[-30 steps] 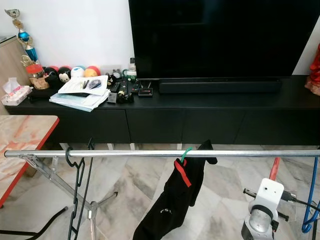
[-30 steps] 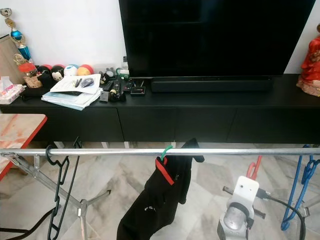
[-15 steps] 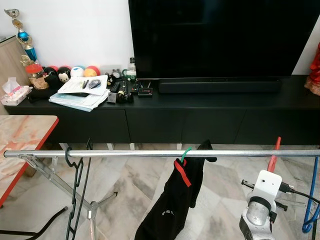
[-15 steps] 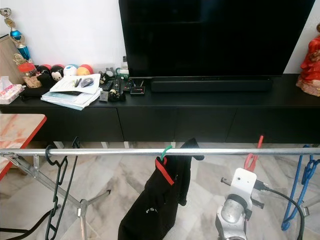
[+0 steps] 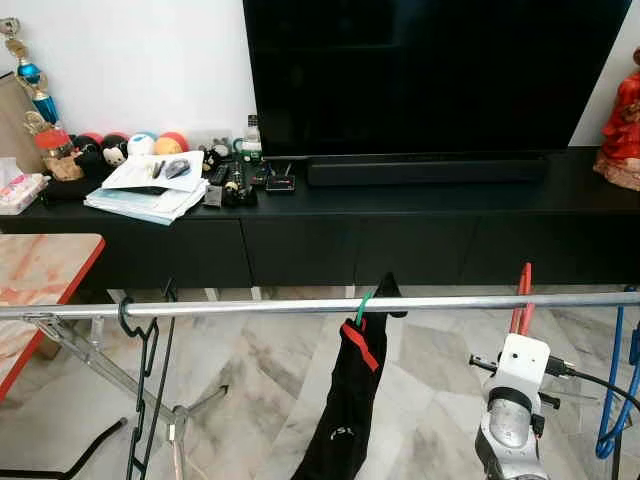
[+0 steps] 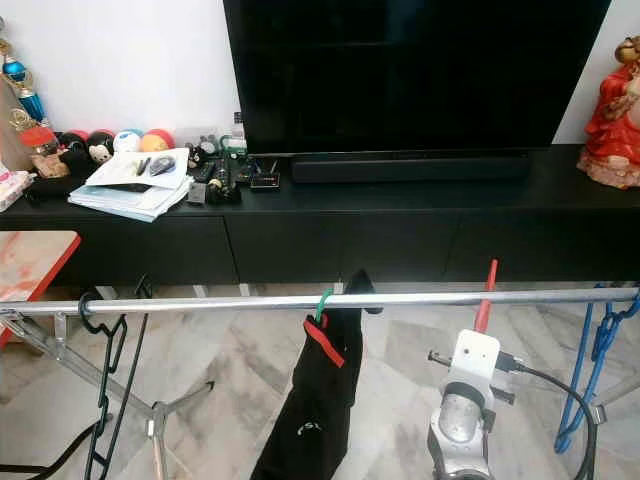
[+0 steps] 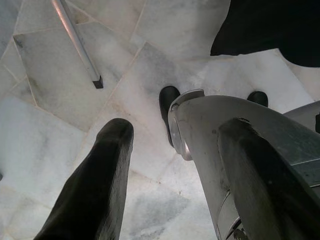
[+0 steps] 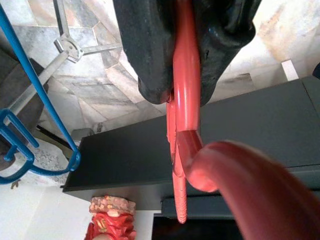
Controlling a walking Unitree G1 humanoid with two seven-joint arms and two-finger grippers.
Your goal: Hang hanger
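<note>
The red hanger (image 5: 521,298) stands upright in the right gripper (image 8: 186,75), its top poking just above the silver rail (image 5: 300,306), between the black garment (image 5: 352,400) on its green hook and the blue hangers (image 5: 618,390) at the rail's far right end. From where I stand it is not yet hooked on; it looks to be at the rail or just past it.

To hang it well, I'd say the arm should lift until the hook clears the top of the rail, bring the hook's opening over the bar, then lower until the bar takes the weight. Keep it in that bare stretch so it doesn't snag the garment or tangle with the blue hangers, and let go only once it sits.

The right jaws are clenched tight on the red hanger's stem, the two black fingers (image 8: 145,55) pressed to either side of it. The left gripper (image 7: 170,165) hangs idle over the marble floor (image 7: 45,125), its jaws spread and grasping nothing.
</note>
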